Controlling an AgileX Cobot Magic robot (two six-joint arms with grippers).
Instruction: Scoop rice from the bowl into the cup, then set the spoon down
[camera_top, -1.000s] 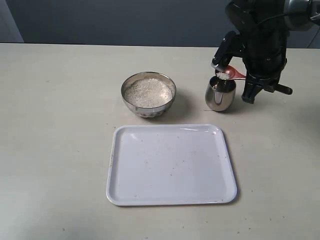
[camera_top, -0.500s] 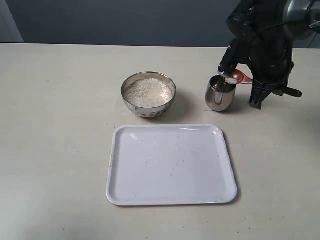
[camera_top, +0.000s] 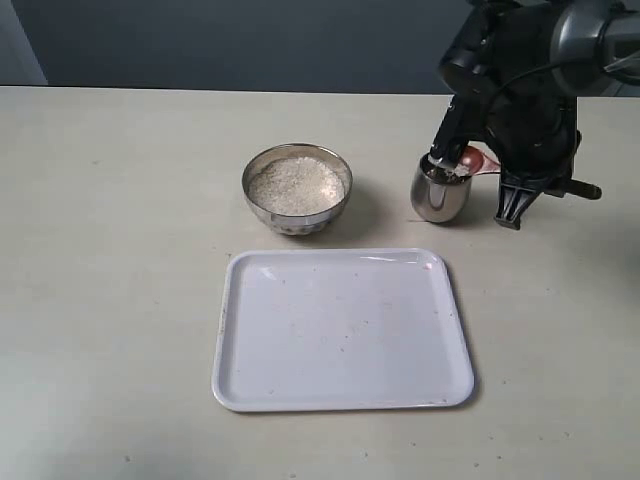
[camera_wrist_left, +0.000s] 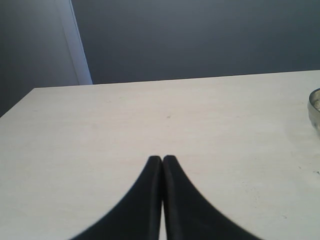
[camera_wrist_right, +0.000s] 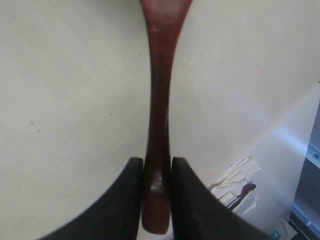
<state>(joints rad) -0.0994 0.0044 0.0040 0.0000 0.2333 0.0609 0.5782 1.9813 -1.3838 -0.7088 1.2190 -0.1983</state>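
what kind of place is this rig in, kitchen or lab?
Likely a lab test bench, not a kitchen: plain pale table, blank dark wall, and just a bowl of rice, cup and tray as props.

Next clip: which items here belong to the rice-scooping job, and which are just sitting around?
In use: rice; steel bowl; steel cup; wooden spoon, clamped in the right gripper.
Idle: white tray; left gripper, shut on nothing.
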